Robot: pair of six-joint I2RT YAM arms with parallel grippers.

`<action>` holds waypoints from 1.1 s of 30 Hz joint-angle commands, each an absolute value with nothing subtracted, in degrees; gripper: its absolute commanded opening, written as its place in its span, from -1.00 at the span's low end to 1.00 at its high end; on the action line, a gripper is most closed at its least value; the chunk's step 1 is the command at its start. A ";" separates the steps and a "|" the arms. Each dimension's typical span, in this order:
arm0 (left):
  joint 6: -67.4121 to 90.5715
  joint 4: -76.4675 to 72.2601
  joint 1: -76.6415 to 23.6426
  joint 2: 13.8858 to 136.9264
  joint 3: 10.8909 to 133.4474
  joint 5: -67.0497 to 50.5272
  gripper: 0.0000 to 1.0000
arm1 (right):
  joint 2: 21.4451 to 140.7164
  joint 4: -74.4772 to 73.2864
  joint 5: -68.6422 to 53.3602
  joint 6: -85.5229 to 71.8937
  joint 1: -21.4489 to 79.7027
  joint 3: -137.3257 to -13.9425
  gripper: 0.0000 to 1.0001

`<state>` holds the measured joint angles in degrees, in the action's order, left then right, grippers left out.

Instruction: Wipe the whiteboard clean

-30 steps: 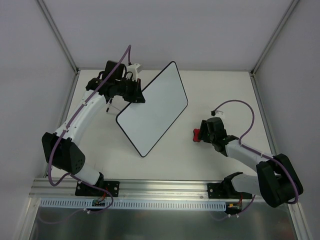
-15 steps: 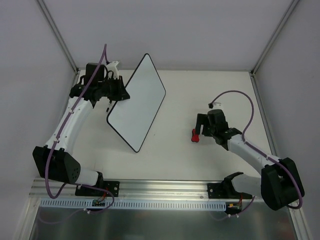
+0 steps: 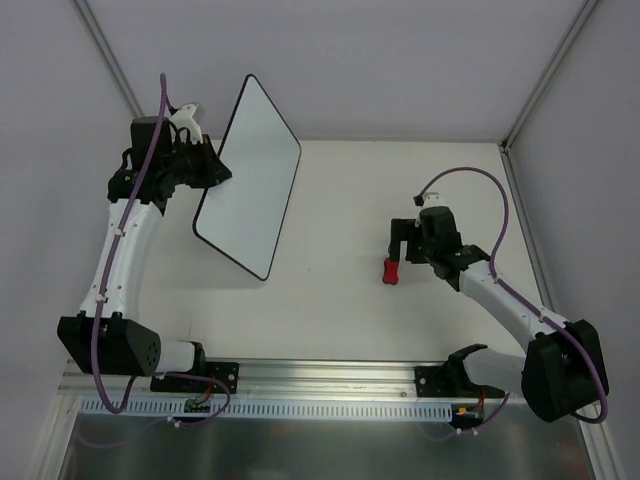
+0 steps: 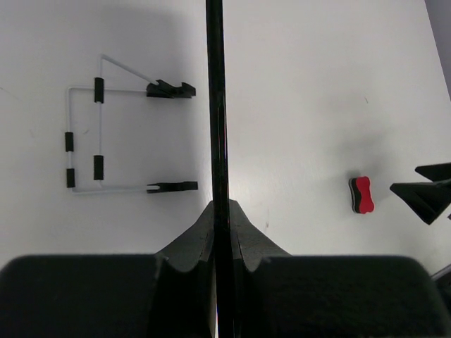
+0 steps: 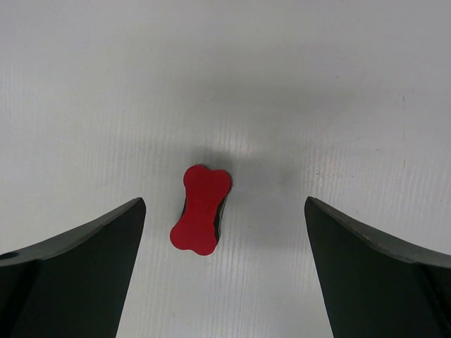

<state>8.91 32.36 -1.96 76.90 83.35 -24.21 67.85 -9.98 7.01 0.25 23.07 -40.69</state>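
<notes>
1. Left gripper clenched on the whiteboard's edge; board tilted steeply, at 10 o'clock of the table.
2. Right gripper released, jaws spread wide, grasping nothing, over the red eraser at 3 o'clock.

This is a robotics lab, and the view shows a closed-in test bench. A plain white table is boxed in by bare white walls joined at slim metal posts. Along its near edge runs an aluminium rail, and bolted to it are the left arm and the right arm, both white and black machines with exposed joints. Purple cables loop along each arm, and a slotted wiring strip lies below the rail. The objects are simple test props: a whiteboard held up by the left arm, and a small red eraser and a wire stand on the table.
</notes>
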 commanded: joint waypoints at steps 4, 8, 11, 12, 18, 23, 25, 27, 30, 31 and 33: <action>8.09 23.73 3.25 73.04 90.44 -27.16 -1.00 | 65.04 -12.48 4.40 3.34 21.89 -44.38 0.99; 7.30 24.08 6.24 73.48 91.58 -27.69 -1.00 | 64.25 -12.83 3.52 3.96 21.71 -44.56 0.98; 6.24 24.34 7.21 74.18 91.84 -28.04 -1.00 | 63.99 -12.83 3.34 3.87 21.53 -44.12 0.98; 5.54 24.43 7.29 74.35 91.93 -28.73 -1.00 | 63.90 -12.83 3.34 3.87 21.45 -44.12 0.98; 2.73 25.57 7.73 77.69 92.37 -33.83 -1.00 | 64.77 -12.75 2.64 4.04 21.01 -44.03 0.98; 1.58 26.37 7.74 80.33 92.55 -34.89 -1.00 | 65.48 -12.66 1.76 3.87 21.01 -44.38 0.98; 1.14 26.63 7.91 81.55 93.16 -34.72 -1.00 | 65.65 -12.66 1.76 3.95 21.00 -44.38 0.98; 0.71 26.80 7.91 82.44 93.60 -33.84 -1.00 | 65.74 -12.57 2.02 4.22 20.92 -44.30 0.98; 0.53 26.81 7.91 83.23 94.74 -32.70 -1.00 | 66.01 -12.66 2.02 4.31 20.83 -44.38 0.98; 0.53 26.89 7.82 83.41 94.92 -32.70 -1.00 | 66.01 -12.66 2.02 4.31 20.74 -44.38 0.98; 0.53 26.89 7.91 83.58 95.53 -32.96 -1.00 | 66.09 -12.66 2.02 4.31 20.74 -44.30 0.98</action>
<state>1.04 34.28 7.60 85.73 89.60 -29.43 65.91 -12.71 2.33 3.31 21.17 -42.17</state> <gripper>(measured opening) 0.056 0.991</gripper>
